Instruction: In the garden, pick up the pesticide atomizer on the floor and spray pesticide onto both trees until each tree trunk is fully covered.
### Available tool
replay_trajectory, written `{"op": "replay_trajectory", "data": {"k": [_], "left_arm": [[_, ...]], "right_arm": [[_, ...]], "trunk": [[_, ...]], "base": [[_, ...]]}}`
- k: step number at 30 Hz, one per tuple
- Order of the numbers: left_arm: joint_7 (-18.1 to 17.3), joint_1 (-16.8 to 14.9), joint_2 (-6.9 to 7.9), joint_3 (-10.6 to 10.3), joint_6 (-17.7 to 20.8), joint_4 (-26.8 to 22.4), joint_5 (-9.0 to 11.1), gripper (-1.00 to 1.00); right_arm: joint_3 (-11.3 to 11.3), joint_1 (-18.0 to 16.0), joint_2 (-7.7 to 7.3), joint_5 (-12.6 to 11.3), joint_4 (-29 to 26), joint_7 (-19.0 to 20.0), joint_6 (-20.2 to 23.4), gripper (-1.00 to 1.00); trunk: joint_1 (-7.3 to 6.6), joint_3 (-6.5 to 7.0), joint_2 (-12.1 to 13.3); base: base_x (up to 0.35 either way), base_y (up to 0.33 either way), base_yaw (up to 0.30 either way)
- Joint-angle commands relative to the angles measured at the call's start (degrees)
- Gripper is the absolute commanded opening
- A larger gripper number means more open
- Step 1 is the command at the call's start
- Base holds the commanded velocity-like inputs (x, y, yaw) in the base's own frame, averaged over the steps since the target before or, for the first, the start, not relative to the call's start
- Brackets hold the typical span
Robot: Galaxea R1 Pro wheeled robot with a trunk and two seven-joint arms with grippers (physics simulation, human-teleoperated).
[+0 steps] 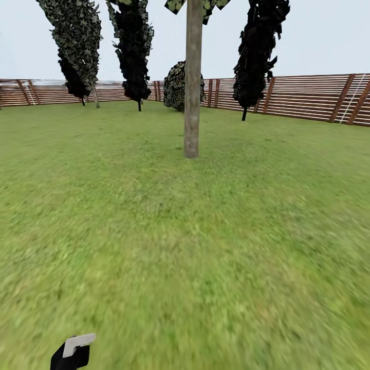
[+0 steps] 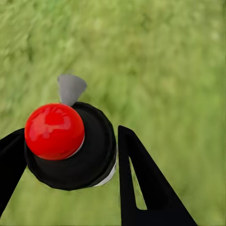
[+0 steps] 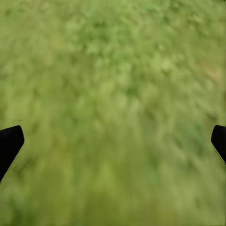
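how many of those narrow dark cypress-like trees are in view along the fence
3: one at far left, one just right of it, one right of the bare trunk. Others may be hidden.

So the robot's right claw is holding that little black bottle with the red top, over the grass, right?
Not quite: the left gripper holds the pesticide atomizer, as the left wrist view shows. The right gripper is open over the grass, with nothing in it.

Head camera: high, facing forward over the lawn (image 1: pixel 205 246) toward a trunk (image 1: pixel 192 92) and far fence (image 1: pixel 308 97) | Left wrist camera: close, aimed down at grass | Right wrist camera: close above grass | Shared: the lawn.
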Motion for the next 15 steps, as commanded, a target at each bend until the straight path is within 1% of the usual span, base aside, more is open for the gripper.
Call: {"op": "replay_trajectory", "data": {"k": [1,15], "left_arm": [[0.0,0.0,0.0,0.0,-0.2,0.0,0.3,-1.0],[0.0,0.0,0.0,0.0,-0.2,0.0,0.3,-1.0]], "right_arm": [[-0.3,0.0,0.02,0.6,0.0,-0.4,-0.1,1.0],[-0.3,0.0,0.02,0.6,0.0,-0.4,-0.1,1.0]], "trunk": [[0.02,-0.05,0.0],[0.02,-0.05,0.0]], "base": [[0.336,0.0,0.0],[0.336,0.0,0.0]]}}
